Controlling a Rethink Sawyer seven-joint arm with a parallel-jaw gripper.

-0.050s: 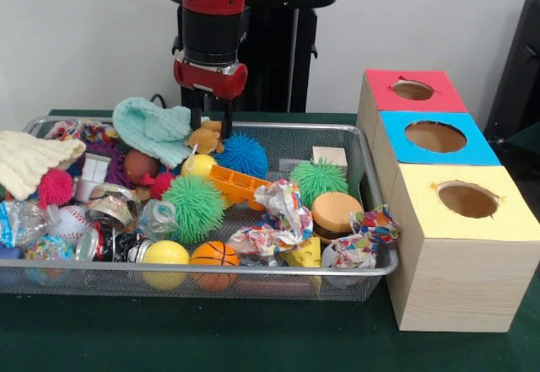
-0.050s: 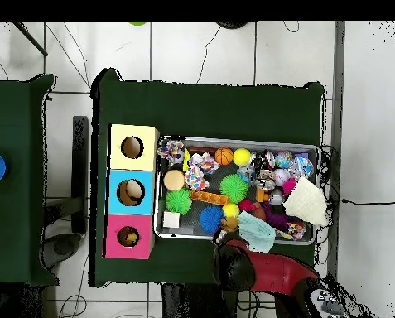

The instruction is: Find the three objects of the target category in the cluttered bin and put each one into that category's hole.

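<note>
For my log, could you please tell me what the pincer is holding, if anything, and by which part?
It cannot be told. The pincer is down at the small brown teddy bear near the bin's far rim, but no grip shows.

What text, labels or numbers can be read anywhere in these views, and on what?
None can be read.
Clear packet at the bin's end: print too blurred to read.
Tape roll: patterned, no words made out.
Yellow, blue and red boxes: plain, no labels.
</note>
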